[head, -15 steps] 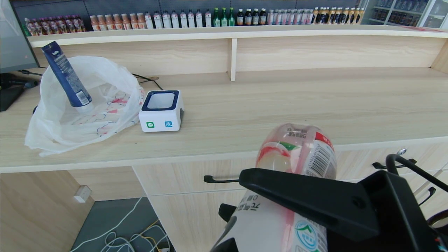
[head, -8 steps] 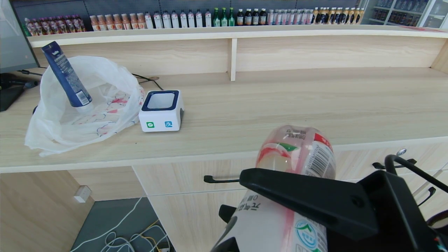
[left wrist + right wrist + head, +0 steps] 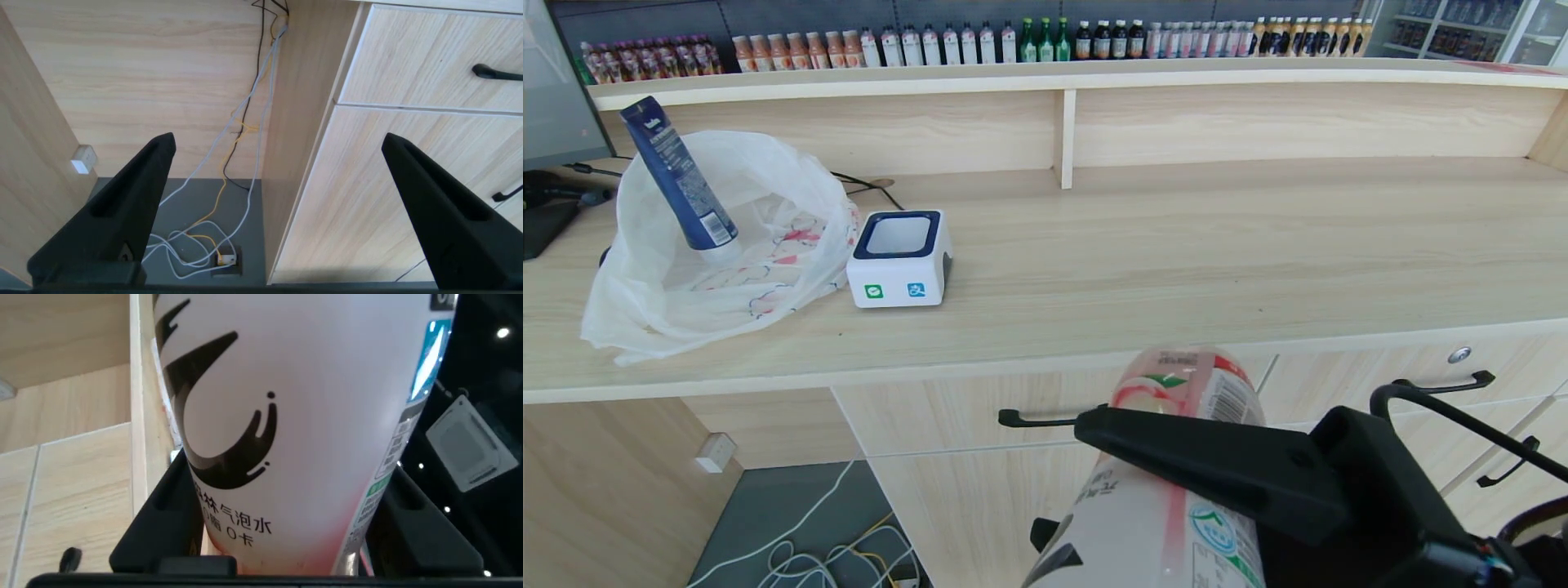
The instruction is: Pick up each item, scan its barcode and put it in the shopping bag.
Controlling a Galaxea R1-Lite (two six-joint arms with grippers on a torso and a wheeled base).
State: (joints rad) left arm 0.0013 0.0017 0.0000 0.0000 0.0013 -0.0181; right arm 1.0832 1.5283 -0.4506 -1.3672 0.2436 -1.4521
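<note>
My right gripper (image 3: 1127,482) is shut on a drink bottle (image 3: 1176,457) with a pink and white label, held below the counter's front edge, its base pointing up toward the counter. The same bottle (image 3: 286,416) shows close up between my right gripper (image 3: 286,539) fingers. A white barcode scanner (image 3: 900,257) sits on the counter (image 3: 1176,245). Left of it lies a white plastic shopping bag (image 3: 719,245) with a blue tube (image 3: 678,175) standing in it. My left gripper (image 3: 278,212) hangs open below the counter, in front of the cabinet, with nothing between its fingers.
Drawers with black handles (image 3: 1045,420) face me under the counter. Cables (image 3: 833,539) lie on the floor in the gap beneath it. A monitor (image 3: 560,90) stands at the far left. A raised shelf (image 3: 1062,122) backs the counter, with rows of bottles behind.
My right gripper has dropped lower and drawn back with the bottle, so the bottle's base now sits below the counter edge. Bag, tube and scanner are unmoved.
</note>
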